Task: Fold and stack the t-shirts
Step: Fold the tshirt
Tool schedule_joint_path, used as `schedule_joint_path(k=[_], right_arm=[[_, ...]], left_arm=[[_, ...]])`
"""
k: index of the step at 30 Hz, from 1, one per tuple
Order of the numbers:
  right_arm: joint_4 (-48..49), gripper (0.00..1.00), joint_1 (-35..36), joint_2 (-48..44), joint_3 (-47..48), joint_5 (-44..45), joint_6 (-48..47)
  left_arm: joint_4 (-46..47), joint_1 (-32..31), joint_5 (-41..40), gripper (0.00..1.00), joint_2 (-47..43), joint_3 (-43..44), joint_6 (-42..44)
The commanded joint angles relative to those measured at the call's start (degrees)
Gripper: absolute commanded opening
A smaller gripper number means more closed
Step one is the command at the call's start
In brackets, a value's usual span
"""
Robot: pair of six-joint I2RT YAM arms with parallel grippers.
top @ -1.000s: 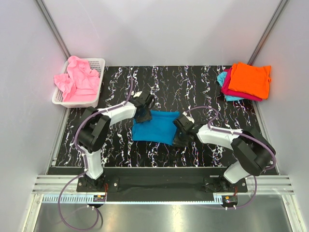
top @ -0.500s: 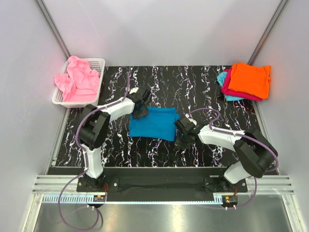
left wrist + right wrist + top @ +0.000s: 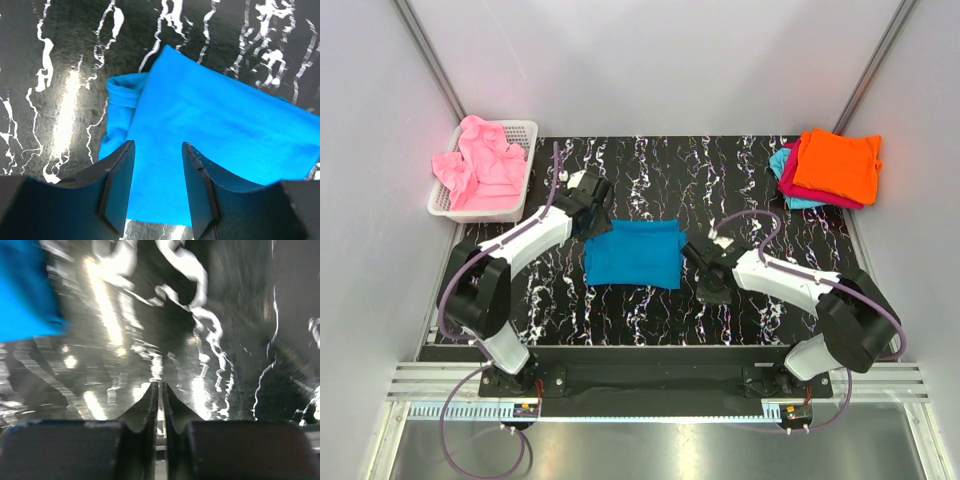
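Folded teal shirt [image 3: 633, 254] lies mid-table [image 3: 740, 180], long axis left to right, between the arms; the stack [image 3: 837, 165] sits in the far right corner, so the right arm looks better placed to carry it; left gripper [image 3: 157, 145] hovers over the shirt's far left corner, jaws part open, empty; right gripper [image 3: 159, 385] is just off its right edge, all but closed on nothing.

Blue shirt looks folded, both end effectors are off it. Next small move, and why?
Probably lower the left end effector onto the folded teal-blue cloth t-shirt and close on its edge: its jaws stand open right above the cloth, the right end effector is shut beside it, and the stack topped by the orange folded t-shirt waits far right.
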Motion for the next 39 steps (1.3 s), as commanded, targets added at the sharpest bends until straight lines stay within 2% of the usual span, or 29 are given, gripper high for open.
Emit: schedule_joint_path(k=[1, 5, 8, 9, 12, 14, 17, 25, 32, 39], right_arm=[[-1.07, 0.14, -0.05, -1.35, 8.91, 6.02, -5.88], [4.1, 0.21, -0.13, -1.6, 14.74, 5.5, -15.18], [11.75, 0.29, -1.8, -0.82, 16.93, -1.16, -20.2], [12.99, 0.29, -3.54, 1.19, 17.64, -5.27, -21.01], [17.99, 0.39, -6.19, 6.63, 19.75, -15.2, -24.52], [20.73, 0.47, -8.13, 9.54, 21.68, -17.96, -26.19], [21.96, 0.5, -9.45, 15.87, 26.07, -21.48, -28.39], [22.49, 0.42, -10.68, 26.07, 35.48, -21.49, -30.94], [22.93, 0.4, -13.05, 29.33, 37.86, -21.05, -31.91], [23.37, 0.36, -15.78, 34.51, 39.09, -22.19, -32.0]], left_arm=[[0.85, 0.0, 4.0, 0.48, -3.1, -0.12, 2.17], [1.46, 0.0, 6.81, 0.48, -7.05, -3.55, 0.42], [4.18, 0.0, 9.79, 0.49, -9.51, -7.32, -0.9], [4.8, 0.0, 10.42, 0.49, -9.78, -8.99, -1.25], [6.47, 0.0, 11.65, 0.5, -9.26, -10.75, -1.78], [7.53, 0.08, 12.62, 0.5, -8.39, -11.11, -1.96], [8.85, 0.17, 13.41, 0.5, -5.93, -10.68, -1.96], [9.99, 1.23, 13.77, 0.5, -0.48, -6.2, -1.61], [9.11, 2.54, 11.93, 0.5, 3.57, -1.19, -0.46], [7.8, 2.98, 10.6, 0.5, 4.63, -0.65, 0.59]])
